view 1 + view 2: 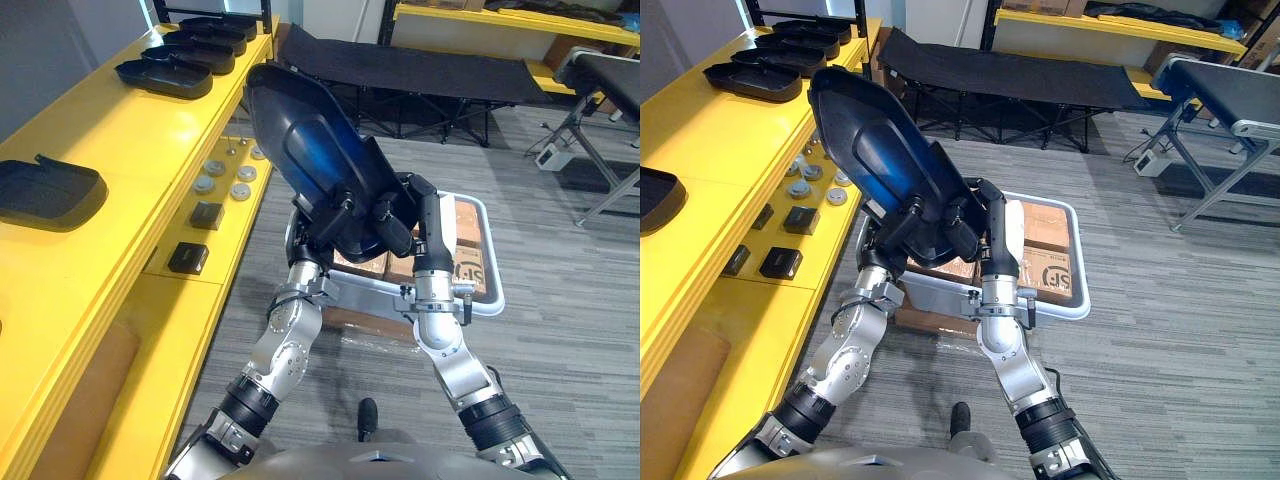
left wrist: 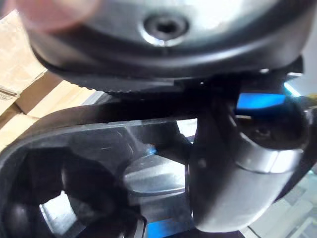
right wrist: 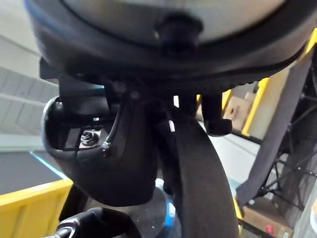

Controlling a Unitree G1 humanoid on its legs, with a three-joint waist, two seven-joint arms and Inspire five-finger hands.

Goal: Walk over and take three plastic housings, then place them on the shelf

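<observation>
Aloft at the centre of the head view, a dark plastic housing (image 1: pixel 320 160) is clamped by both hands at its lower end, its broad tip tilting toward 11 o'clock. The left hand (image 1: pixel 325 222) curls its fingers over the shell's edge at 6 o'clock. The right hand (image 1: pixel 405 210), at about 4 o'clock of the shell, wraps the rim likewise, its thumb pressed to it in the right wrist view. The yellow shelf (image 1: pixel 150 140) runs along 9 o'clock, with a row of housings (image 1: pixel 170 72) at 11 o'clock and a lone housing (image 1: pixel 45 190) at 9 o'clock. Behind the arms, at 4 o'clock, a white tray (image 1: pixel 492 260) carries cardboard boxes (image 1: pixel 470 235). The shell looks light, thin-walled and stiff, but glossy and so probably slippery. Its raised rim appears the safest hold, taken two-handed near one end, though the long free end could swing or flex. Hidden are the housing's underside, how far the fingertips reach behind it, and whether more housings are nested beneath it; the wrist views sit too close to settle that.
</observation>
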